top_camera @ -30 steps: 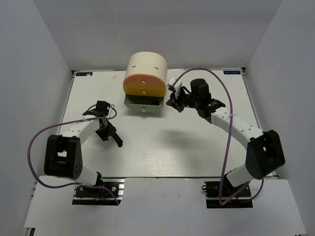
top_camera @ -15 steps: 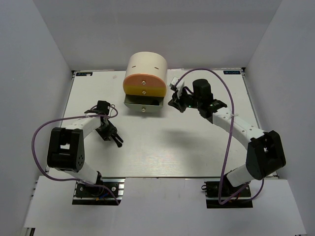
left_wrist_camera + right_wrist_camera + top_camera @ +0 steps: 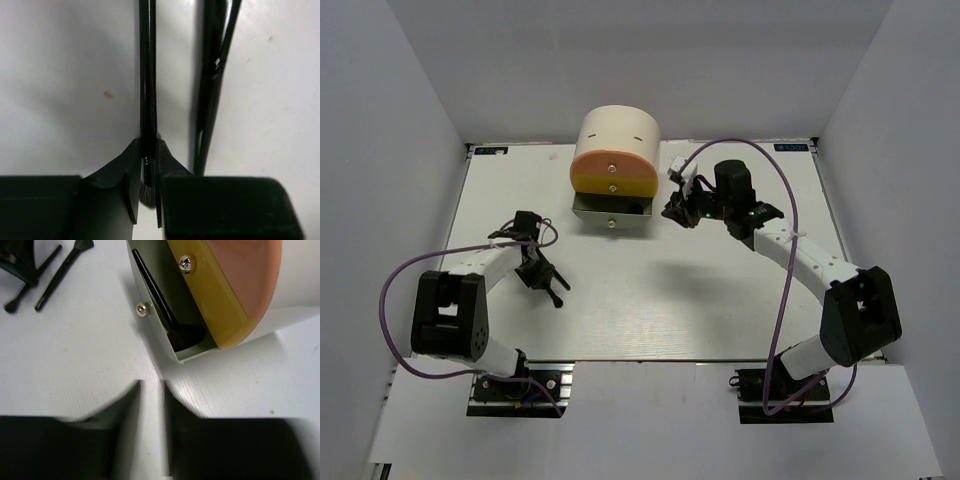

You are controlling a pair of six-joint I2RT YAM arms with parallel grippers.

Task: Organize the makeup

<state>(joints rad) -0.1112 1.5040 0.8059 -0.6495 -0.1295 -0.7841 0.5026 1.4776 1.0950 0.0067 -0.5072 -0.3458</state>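
Observation:
My left gripper [image 3: 147,165] is shut on a thin black stick brush [image 3: 147,75], its bristle end between the jaws, low over the table. A second black brush [image 3: 212,85] lies just right of it on the table. In the top view the left gripper [image 3: 533,268] is at the left middle and the brush tip [image 3: 556,295] sticks out toward the front. My right gripper [image 3: 151,390] has its jaws almost together with nothing between them, high above the table by the open grey drawer [image 3: 150,320]. A black fan brush [image 3: 172,330] lies in that drawer.
The round cream box [image 3: 617,130] with orange and yellow fronts stands at the back centre, its bottom grey drawer [image 3: 610,212] pulled out. The right gripper [image 3: 678,210] is right of that drawer. White walls enclose the table on three sides.
The right gripper has drawn back slightly to the right, away from the drawer. The left gripper has come down a little and closed on the stick brush.

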